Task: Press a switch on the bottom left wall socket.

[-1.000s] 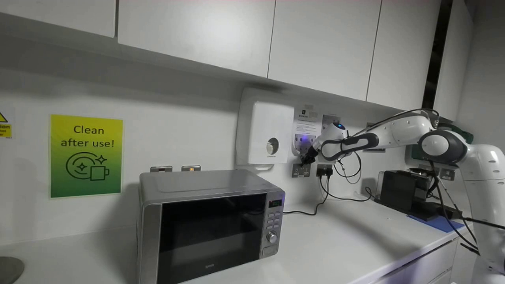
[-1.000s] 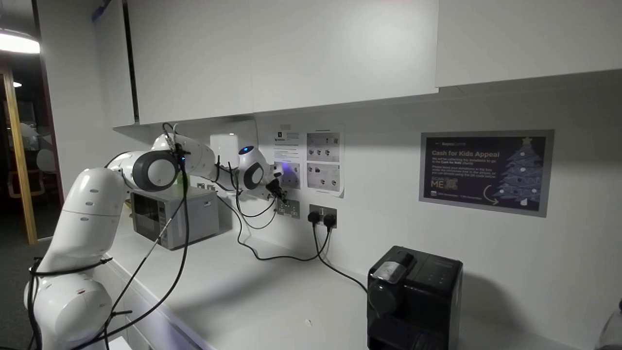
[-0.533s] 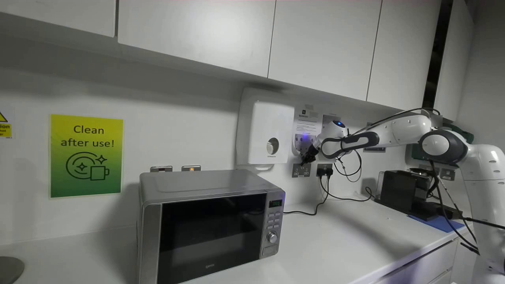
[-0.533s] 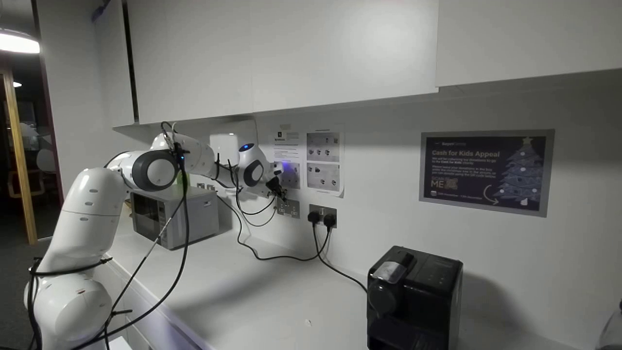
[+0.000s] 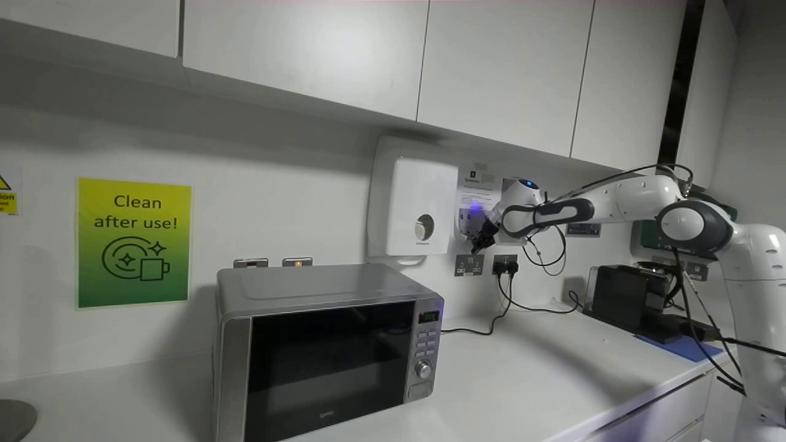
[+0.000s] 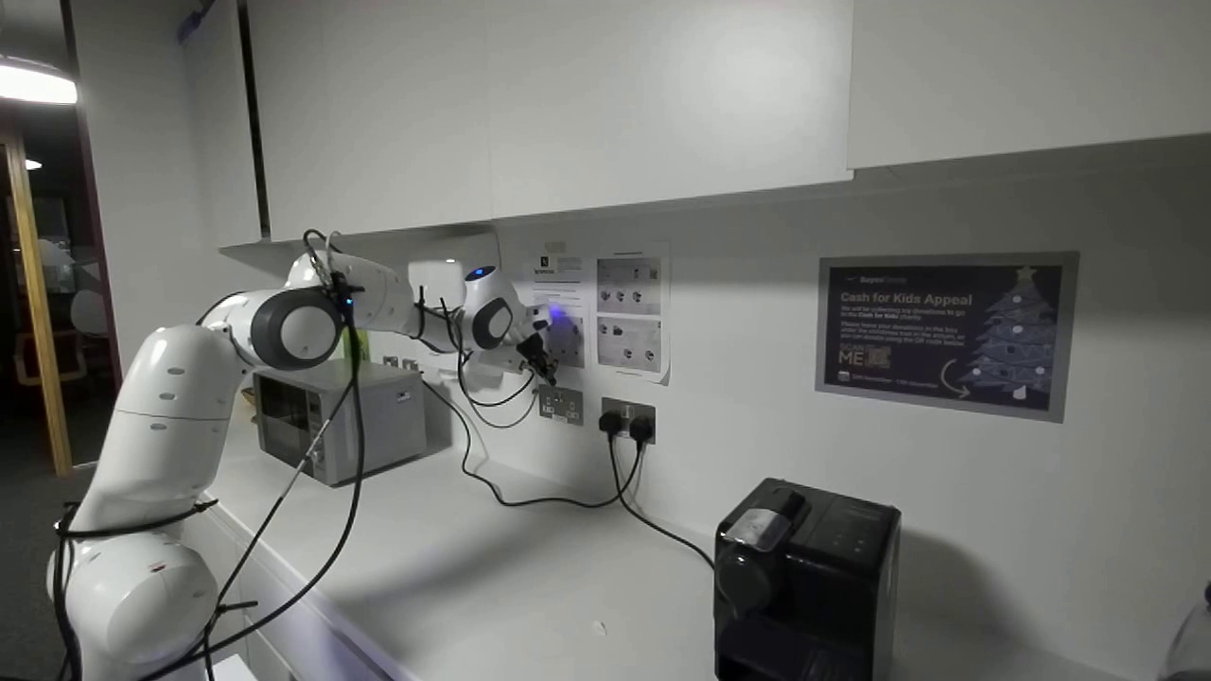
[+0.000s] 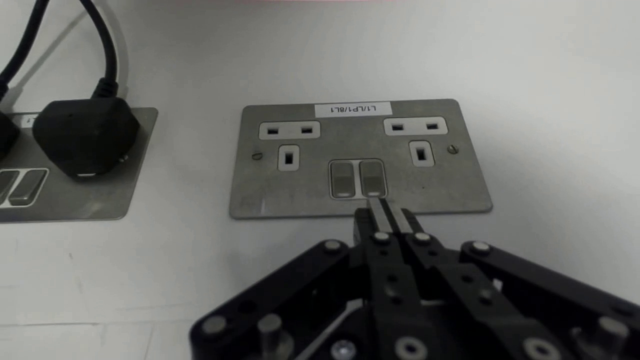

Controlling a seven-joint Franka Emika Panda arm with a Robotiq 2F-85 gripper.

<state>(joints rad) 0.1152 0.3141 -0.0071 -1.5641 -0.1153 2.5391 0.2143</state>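
Note:
The left wall socket is a grey metal double plate, seen in both exterior views (image 5: 469, 270) (image 6: 562, 407). In the wrist view the plate (image 7: 360, 140) appears upside down. It has two grey rocker switches (image 7: 343, 179) side by side between its white-edged pin holes. My gripper is shut and empty, with its pads nearly together in the wrist view (image 7: 381, 199). There its tips line up with the edge of one switch (image 7: 372, 177). In both exterior views the gripper (image 5: 474, 251) (image 6: 551, 380) points down at the plate's top edge. I cannot tell whether it touches.
A second metal socket (image 6: 628, 409) with black plugs (image 7: 86, 135) sits beside it, cables trailing to the counter. A white dispenser (image 5: 414, 202) hangs on the wall. A microwave (image 5: 331, 362) and a black coffee machine (image 6: 809, 577) stand on the counter. Cupboards (image 5: 503, 73) overhang the arm.
The arm and gripper have risen a little. The fingertips earlier overlapped the socket plate's switch area; now they are at its top edge in the exterior views.

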